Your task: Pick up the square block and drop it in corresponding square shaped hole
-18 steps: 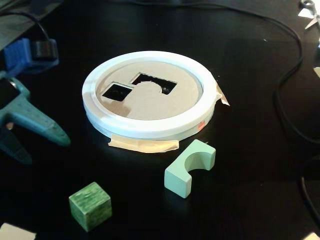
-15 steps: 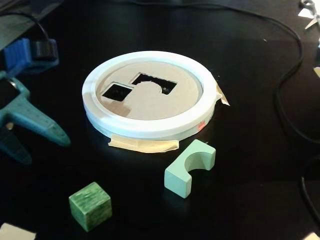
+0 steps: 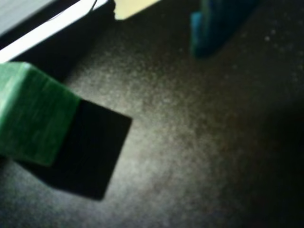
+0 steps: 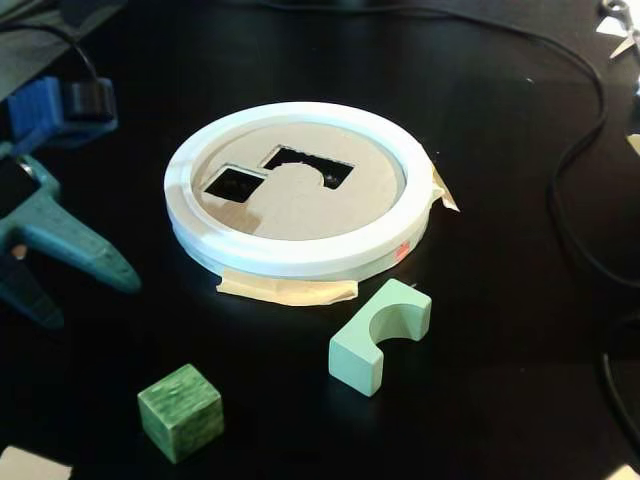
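The square block (image 4: 180, 410), a small dark green cube, rests on the black table near the front left in the fixed view. In the wrist view it fills the left edge (image 3: 33, 111), casting a dark shadow. The square shaped hole (image 4: 234, 183) is cut in the tan disc (image 4: 300, 210) inside a white ring (image 4: 290, 257). My gripper (image 4: 85, 300) reaches in from the left with its teal fingers (image 4: 90, 255) spread, open and empty, above and left of the cube. One blurred teal finger (image 3: 218, 23) shows at the top of the wrist view.
A pale mint arch block (image 4: 380, 335) lies in front of the ring, right of the cube. An arch-shaped cut-out (image 4: 305, 165) sits beside the square hole. Tape strips (image 4: 290, 290) hold the ring down. Black cables (image 4: 575, 150) run along the right side.
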